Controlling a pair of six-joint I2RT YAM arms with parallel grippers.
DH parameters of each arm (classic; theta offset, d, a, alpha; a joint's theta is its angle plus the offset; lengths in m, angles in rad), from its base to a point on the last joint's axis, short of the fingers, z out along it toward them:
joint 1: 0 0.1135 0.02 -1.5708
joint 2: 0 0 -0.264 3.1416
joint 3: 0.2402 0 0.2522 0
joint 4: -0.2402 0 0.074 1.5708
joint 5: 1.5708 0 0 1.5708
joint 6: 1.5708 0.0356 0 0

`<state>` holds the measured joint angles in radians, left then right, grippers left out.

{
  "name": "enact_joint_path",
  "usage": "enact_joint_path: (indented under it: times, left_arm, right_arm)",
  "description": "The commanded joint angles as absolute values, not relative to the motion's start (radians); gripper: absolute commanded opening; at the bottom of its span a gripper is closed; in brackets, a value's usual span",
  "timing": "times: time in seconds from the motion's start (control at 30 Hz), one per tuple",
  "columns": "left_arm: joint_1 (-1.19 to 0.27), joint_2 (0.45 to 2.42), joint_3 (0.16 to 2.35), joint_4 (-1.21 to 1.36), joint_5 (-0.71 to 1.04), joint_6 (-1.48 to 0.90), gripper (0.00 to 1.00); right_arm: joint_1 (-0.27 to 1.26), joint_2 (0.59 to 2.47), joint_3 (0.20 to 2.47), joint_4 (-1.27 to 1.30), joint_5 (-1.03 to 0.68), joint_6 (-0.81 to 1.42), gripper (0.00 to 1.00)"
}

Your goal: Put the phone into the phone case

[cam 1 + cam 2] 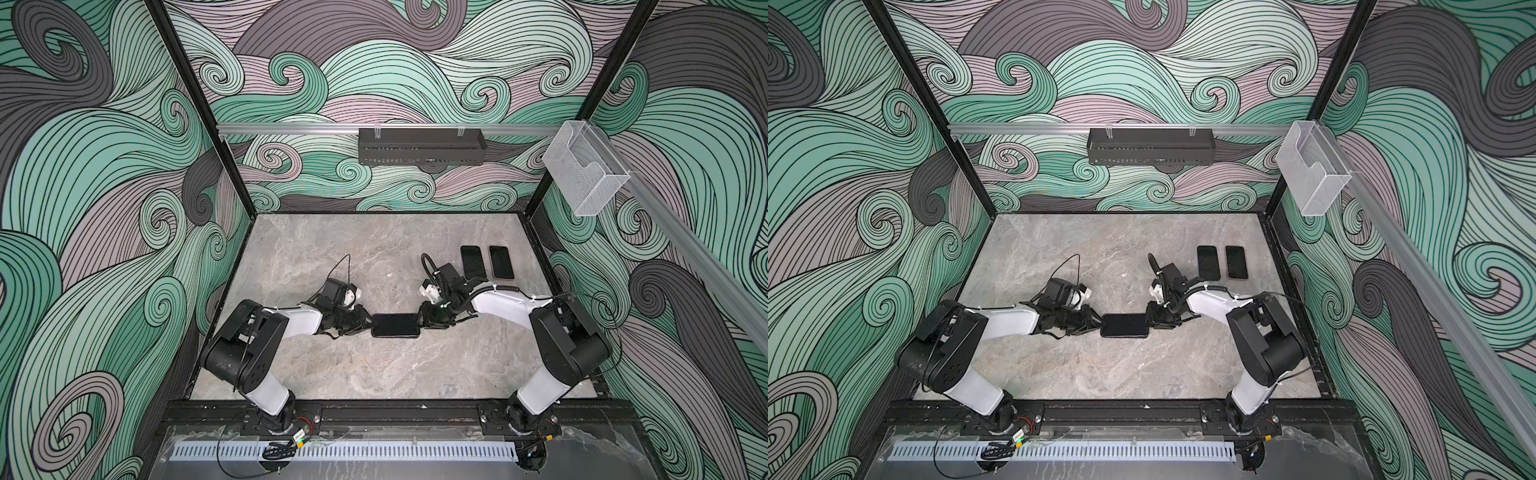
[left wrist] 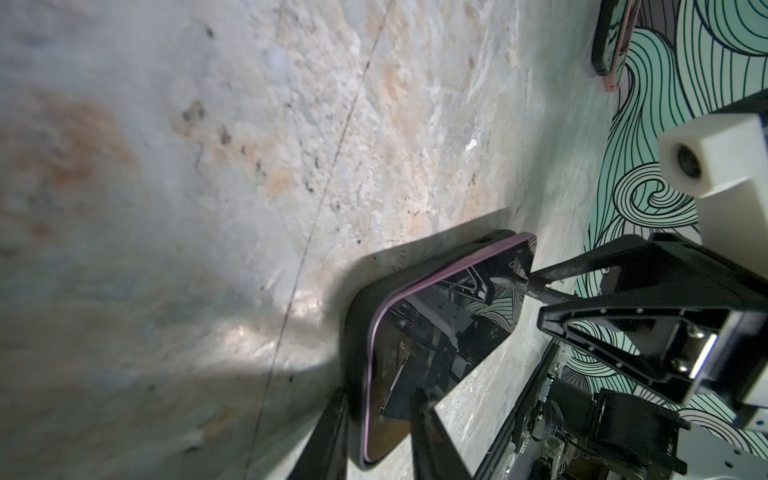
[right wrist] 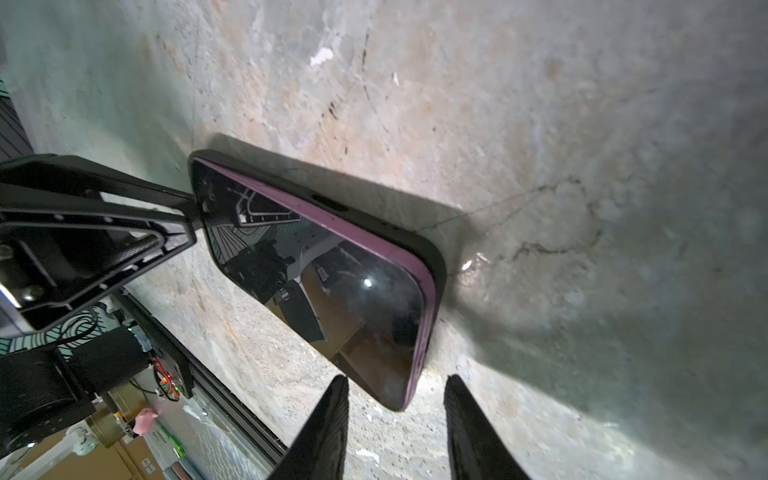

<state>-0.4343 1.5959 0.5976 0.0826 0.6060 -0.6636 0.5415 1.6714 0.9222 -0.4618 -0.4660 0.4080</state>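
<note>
There's one phone point(image 1: 395, 325), one case point(image 3: 397, 240), two other phones point(image 1: 473, 262) point(image 1: 501, 262).

A finger point(image 2: 430, 436) of the left claw point(image 2: 380, 392) hides part of the phone point(image 2: 440, 332); spare phones point(image 2: 609, 41) run off-frame.

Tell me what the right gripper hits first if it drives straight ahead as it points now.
Probably the phone: its near corner sits just ahead of the open right gripper, between the fingers; depth is unclear.
</note>
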Motion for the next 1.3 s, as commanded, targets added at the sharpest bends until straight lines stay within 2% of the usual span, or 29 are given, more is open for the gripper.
enact_joint_path:
  times: [0.0, 0.23, 0.4, 0.8, 1.27]
  left_arm:
    - [-0.442, 1.592, 0.643, -0.016, 0.594, -0.595, 0.29]
    - [-0.443, 1.587, 0.671, -0.092, 0.595, -0.546, 0.27]
    - [-0.449, 1.602, 0.673, -0.088, 0.600, -0.545, 0.25]
    - [-0.461, 1.638, 0.680, -0.081, 0.619, -0.539, 0.18]
    - [-0.490, 1.655, 0.687, -0.091, 0.625, -0.531, 0.18]
  right_arm:
    - [0.550, 1.644, 0.945, -0.550, -0.395, 0.359, 0.37]
    - [0.568, 1.659, 0.937, -0.552, -0.400, 0.348, 0.24]
    - [0.585, 1.684, 0.935, -0.528, -0.410, 0.353, 0.19]
    - [0.598, 1.740, 0.934, -0.479, -0.428, 0.369, 0.16]
    - [0.618, 1.802, 0.934, -0.420, -0.472, 0.378, 0.13]
